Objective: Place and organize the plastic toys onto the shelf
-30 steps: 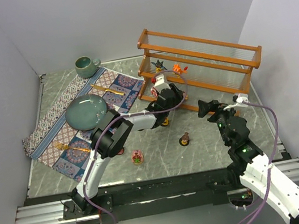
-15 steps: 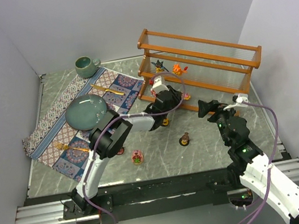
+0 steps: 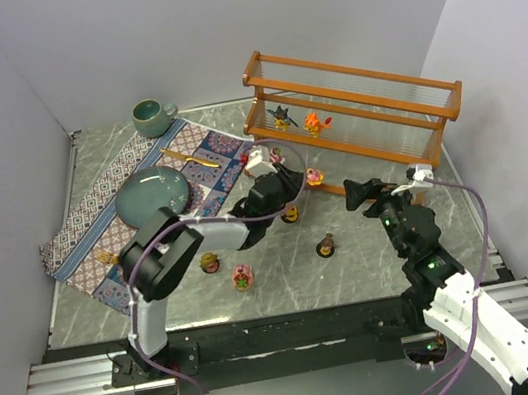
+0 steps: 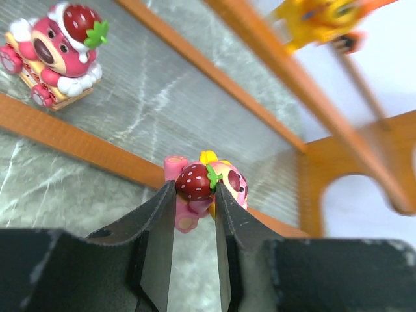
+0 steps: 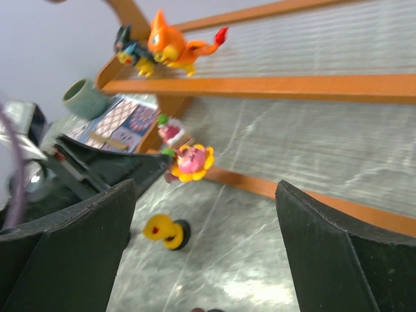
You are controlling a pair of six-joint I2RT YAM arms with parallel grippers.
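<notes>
Left claw (image 4: 194, 203) pinching the pink strawberry toy (image 4: 224, 185); shelf (image 4: 78, 146) bottom tier dead ahead, 12 o'clock.

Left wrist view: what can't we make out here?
pink strawberry toy: its body shows beyond the closed jaws of the left gripper, but whether it touches the shelf cannot be told.
orange toy: blurred and cut off by the top edge.
shelf: only some rails and one end post are in frame; the rest lies beyond the edges.
</notes>
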